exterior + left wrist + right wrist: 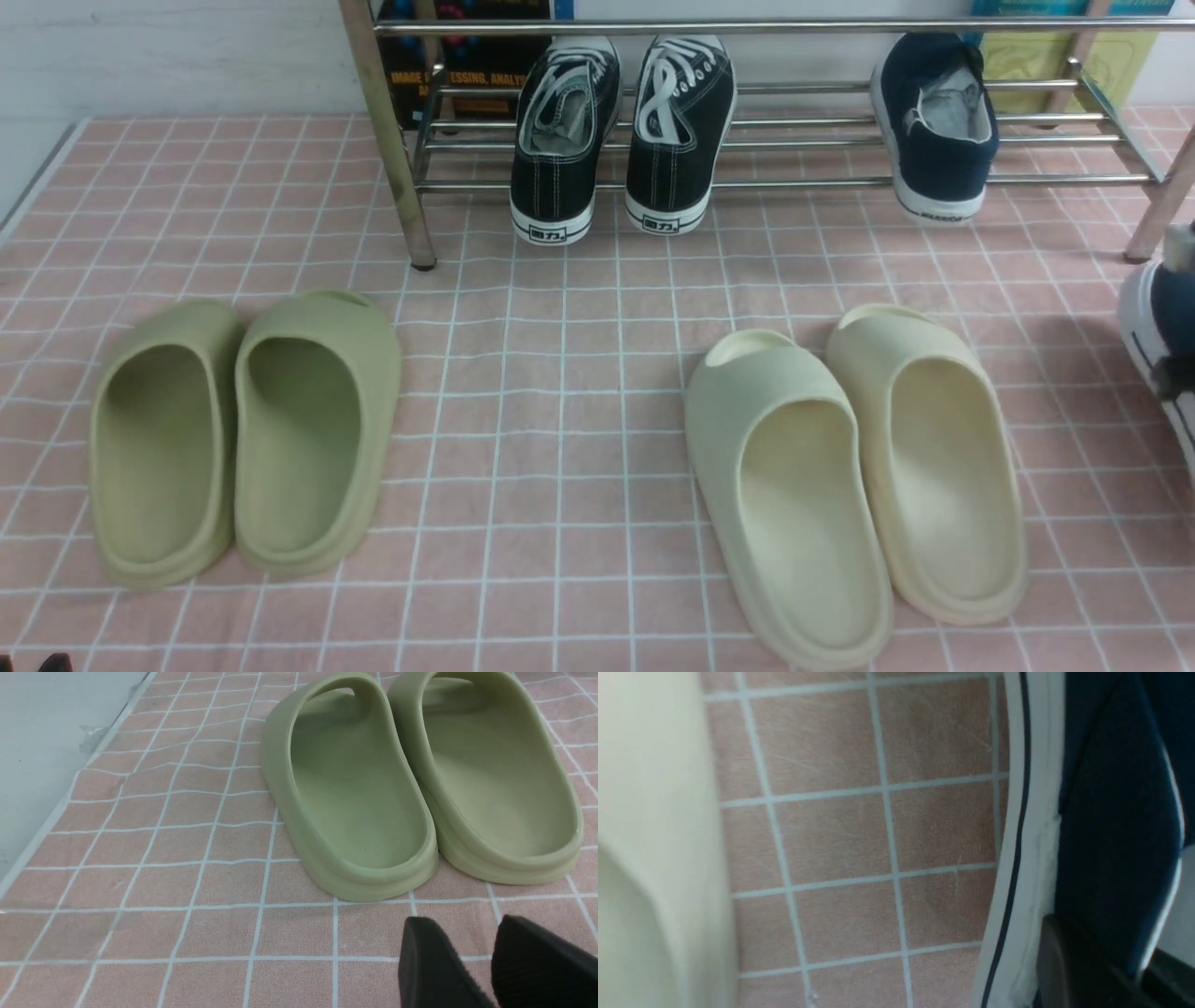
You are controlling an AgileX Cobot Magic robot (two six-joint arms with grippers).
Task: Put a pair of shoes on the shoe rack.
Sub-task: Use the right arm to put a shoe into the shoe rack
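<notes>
The steel shoe rack (766, 182) stands at the back. One navy slip-on shoe (938, 121) rests on its bars at the right, heel toward me. The second navy shoe (1162, 336) is at the far right edge of the front view, cut off, its white sole turned toward the left. In the right wrist view my right gripper (1120, 970) is shut on this shoe's navy side wall (1111, 812), one finger outside it and one inside. My left gripper (460, 926) is slightly open and empty, low over the mat just in front of the green slides (355, 793).
Black lace-up sneakers (621, 131) sit on the rack's left-centre. Green foam slides (243, 429) lie front left and cream foam slides (859, 476) front right, close beside the held shoe. The cream slide also shows in the right wrist view (654, 835). The pink tiled mat (560, 373) ends at the left.
</notes>
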